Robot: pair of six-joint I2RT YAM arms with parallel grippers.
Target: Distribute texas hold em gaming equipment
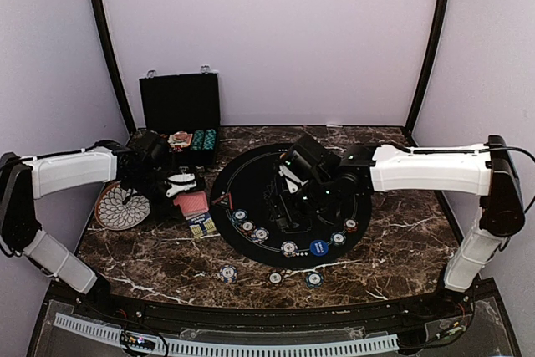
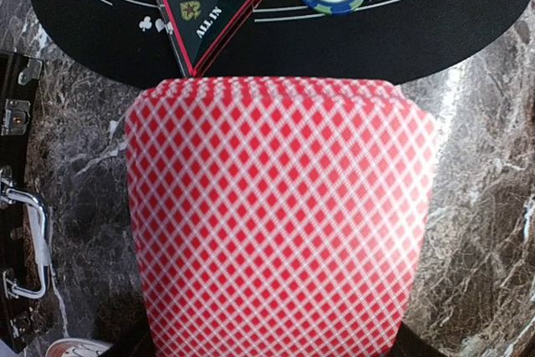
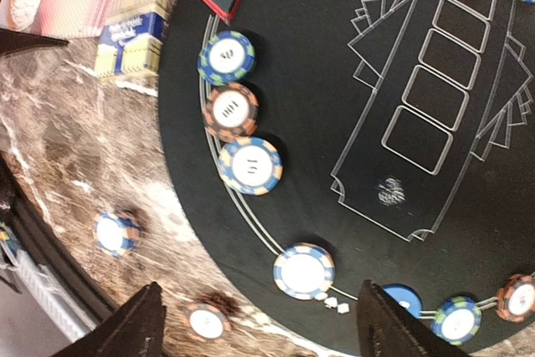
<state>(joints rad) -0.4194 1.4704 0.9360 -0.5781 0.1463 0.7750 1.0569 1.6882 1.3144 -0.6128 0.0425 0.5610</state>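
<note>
Dark veined marble tabletop (image 1: pixel 401 240) carries a round black felt mat (image 1: pixel 251 169). At its nine o'clock the left gripper (image 1: pixel 182 188) is clamped on a red diamond-backed deck of cards (image 2: pixel 280 223). I'd guess it is light and slick, apt to fan, and best pinched across its edges. Stiff, flat stripe-edged poker chips (image 3: pixel 251 165) ring six o'clock, and the right gripper (image 3: pixel 259 290) hangs over them with its jaws apart.
</note>
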